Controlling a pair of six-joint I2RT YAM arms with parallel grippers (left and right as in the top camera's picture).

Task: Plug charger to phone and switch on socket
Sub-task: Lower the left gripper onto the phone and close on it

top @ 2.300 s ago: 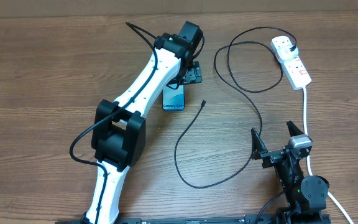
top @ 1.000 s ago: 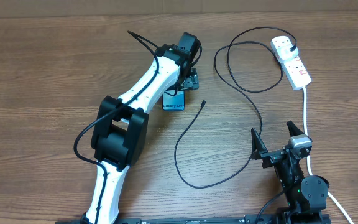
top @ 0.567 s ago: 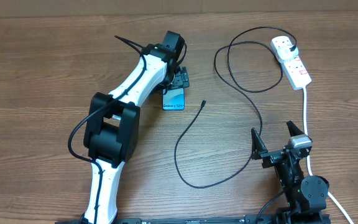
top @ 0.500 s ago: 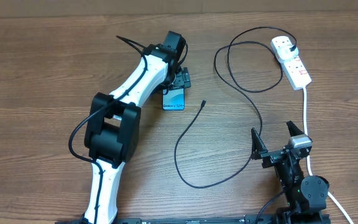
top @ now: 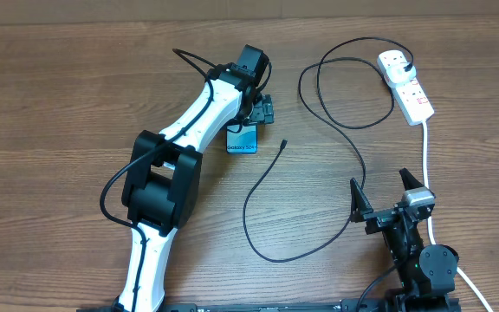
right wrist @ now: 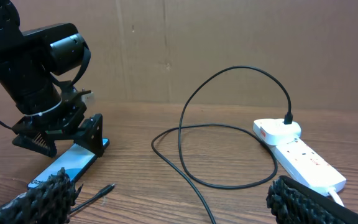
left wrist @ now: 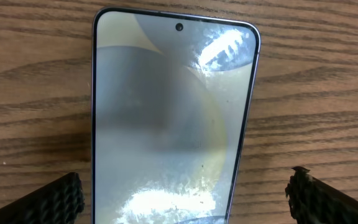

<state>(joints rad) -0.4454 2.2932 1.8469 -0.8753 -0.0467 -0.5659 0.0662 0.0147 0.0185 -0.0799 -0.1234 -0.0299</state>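
The phone (top: 243, 140) lies flat on the wooden table with its screen facing up. In the left wrist view the phone (left wrist: 173, 112) fills the frame, camera hole at the far end. My left gripper (top: 263, 108) hovers open over the phone's far end, one finger (left wrist: 55, 199) on each side and neither touching it. The charger's black cable (top: 258, 186) loops across the table, its connector tip (top: 283, 144) lying free just right of the phone. Its plug (top: 395, 61) sits in the white socket (top: 412, 91) at the far right. My right gripper (top: 386, 198) rests open and holds nothing.
The socket's thick white cord (top: 426, 165) runs down the right side past my right arm. Cable loops (top: 336, 87) lie between the phone and the socket. A cardboard wall (right wrist: 229, 43) stands behind the table.
My left arm swung a little to the left and came back right above the phone's far end. The phone, the cable and the right arm have not moved.
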